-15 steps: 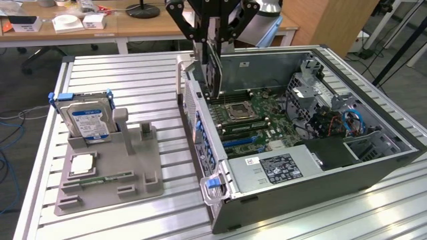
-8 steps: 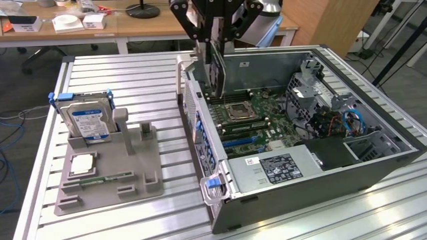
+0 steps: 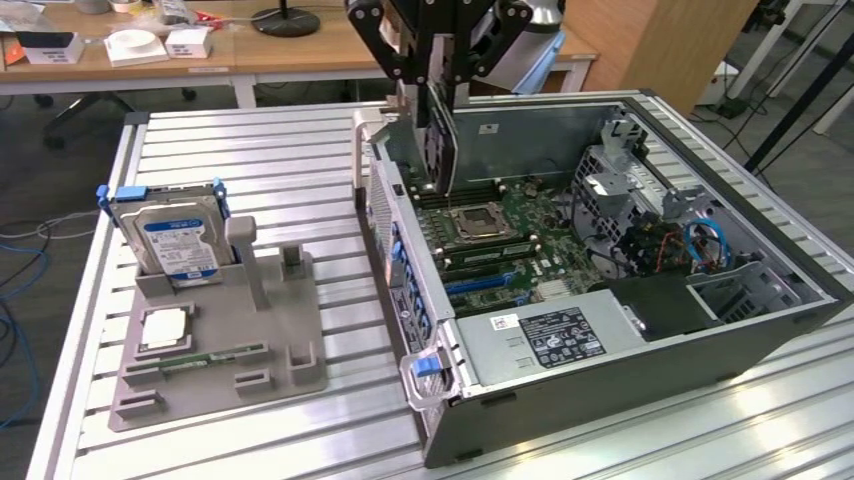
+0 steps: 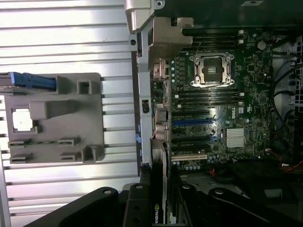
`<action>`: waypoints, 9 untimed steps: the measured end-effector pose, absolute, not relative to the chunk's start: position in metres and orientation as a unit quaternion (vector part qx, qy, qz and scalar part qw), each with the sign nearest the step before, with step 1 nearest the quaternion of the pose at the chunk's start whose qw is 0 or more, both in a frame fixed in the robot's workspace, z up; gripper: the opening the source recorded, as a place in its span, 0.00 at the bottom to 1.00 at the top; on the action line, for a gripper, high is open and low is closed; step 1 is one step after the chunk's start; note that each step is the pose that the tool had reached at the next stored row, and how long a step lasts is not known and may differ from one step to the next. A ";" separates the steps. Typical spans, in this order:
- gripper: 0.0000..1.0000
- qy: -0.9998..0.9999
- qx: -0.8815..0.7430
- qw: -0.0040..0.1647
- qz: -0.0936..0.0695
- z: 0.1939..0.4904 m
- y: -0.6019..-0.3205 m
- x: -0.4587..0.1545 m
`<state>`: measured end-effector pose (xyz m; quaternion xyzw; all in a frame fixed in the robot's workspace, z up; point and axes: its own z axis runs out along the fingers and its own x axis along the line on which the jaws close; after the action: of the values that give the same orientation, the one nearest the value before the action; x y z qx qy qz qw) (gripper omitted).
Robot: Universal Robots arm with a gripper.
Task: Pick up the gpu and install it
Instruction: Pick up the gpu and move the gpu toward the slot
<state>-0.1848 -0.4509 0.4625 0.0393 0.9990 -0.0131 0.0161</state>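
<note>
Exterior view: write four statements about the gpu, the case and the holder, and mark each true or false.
1. The pincer holds the gpu upright over the open computer case. True.
2. The hard drive lies inside the case. False: it stands in the grey holder on the table.
3. The motherboard is exposed. True.
4. The grey holder sits on the exterior view's right of the case. False: it sits on the left.

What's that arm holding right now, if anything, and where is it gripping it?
The gripper holds the gpu by its upper edge; the card hangs upright at the open computer case.
</note>
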 end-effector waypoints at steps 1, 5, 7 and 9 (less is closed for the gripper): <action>0.26 0.999 0.039 0.016 -0.013 0.462 -0.451 -0.184; 0.26 0.999 0.039 0.016 -0.013 0.462 -0.451 -0.182; 0.26 0.999 0.039 0.016 -0.013 0.462 -0.451 -0.181; 0.26 0.999 0.039 0.016 -0.013 0.462 -0.451 -0.180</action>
<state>-0.1802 -0.4509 0.4625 0.0393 0.9990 -0.0131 0.0162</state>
